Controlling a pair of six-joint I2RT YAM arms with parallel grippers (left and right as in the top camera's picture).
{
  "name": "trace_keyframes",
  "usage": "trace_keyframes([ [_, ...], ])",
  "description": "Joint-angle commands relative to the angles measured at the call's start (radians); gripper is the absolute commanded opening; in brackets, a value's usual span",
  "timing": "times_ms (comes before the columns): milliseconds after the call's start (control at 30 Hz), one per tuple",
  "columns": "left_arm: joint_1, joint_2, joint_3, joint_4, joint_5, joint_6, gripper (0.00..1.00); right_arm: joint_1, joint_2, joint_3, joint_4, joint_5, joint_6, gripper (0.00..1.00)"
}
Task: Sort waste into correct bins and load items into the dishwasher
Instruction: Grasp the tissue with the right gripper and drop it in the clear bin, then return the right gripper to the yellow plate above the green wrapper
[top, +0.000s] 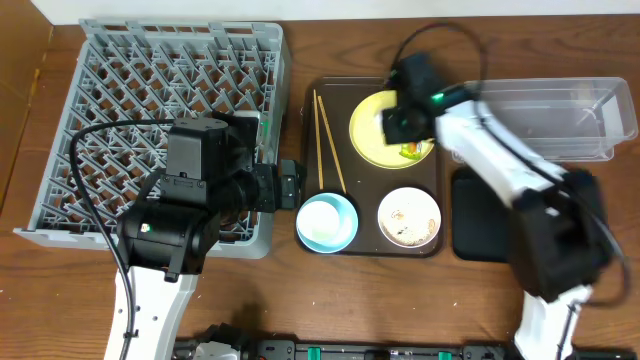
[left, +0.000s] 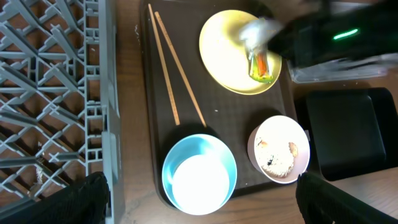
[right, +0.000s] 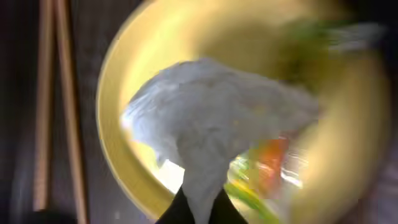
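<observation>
Nearest on the brown tray (top: 365, 200) sat the blue bowl (top: 327, 222), with a round white patch inside, and to its right the white bowl (top: 409, 217) with crumbs (left: 278, 158) in its bottom. The black tray (top: 480, 215) lay on the table just right of the brown tray, level with the white bowl. The left gripper (top: 289, 186) hung between the rack (top: 150, 100) and the brown tray's left edge, high above the table, its fingers spread wide with nothing between them. Further back the chopsticks (top: 330, 145) lay side by side along the tray's left part, splaying apart towards the bowls. To their right was the plate (top: 372, 135), with the wrapper (left: 260, 65) on its near right rim. The right gripper (top: 397, 118) was over the plate, its fingertips pinched on the tissue (right: 211, 124); blur hid whether the tissue touched the plate. The tub (top: 560, 120) stood farther right, behind the black tray. The rack filled the table's far left.
</observation>
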Motion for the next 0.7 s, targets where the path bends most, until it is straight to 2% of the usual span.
trace_keyframes([
  [0,0.003,-0.002,0.019,-0.003,0.005,-0.002,0.96,-0.089,-0.173,0.017,-0.059,0.019,0.028,0.01],
  [133,0.003,-0.002,0.019,-0.003,0.005,-0.002,0.96,-0.191,-0.26,0.016,-0.182,0.024,0.028,0.01],
  [333,0.003,-0.002,0.019,-0.003,0.005,-0.002,0.96,-0.303,-0.245,-0.017,-0.263,0.032,0.058,0.01],
  [367,0.003,-0.002,0.019,-0.003,0.005,-0.002,0.97,-0.322,-0.229,-0.033,-0.254,0.032,0.062,0.07],
  [400,0.003,-0.002,0.019,-0.003,0.005,-0.002,0.96,-0.338,-0.205,-0.037,-0.253,0.023,0.061,0.67],
  [433,0.003,-0.002,0.019,-0.003,0.005,-0.002,0.96,-0.344,-0.198,-0.037,-0.254,0.021,0.061,0.76],
  [500,0.003,-0.002,0.019,-0.003,0.005,-0.002,0.97,-0.349,-0.201,-0.034,-0.234,-0.039,0.029,0.79],
  [567,0.003,-0.002,0.019,-0.003,0.005,-0.002,0.97,-0.343,-0.209,-0.031,-0.211,-0.128,-0.025,0.65],
  [667,0.003,-0.002,0.019,-0.003,0.005,-0.002,0.96,-0.29,-0.214,-0.028,-0.177,-0.212,-0.063,0.61],
])
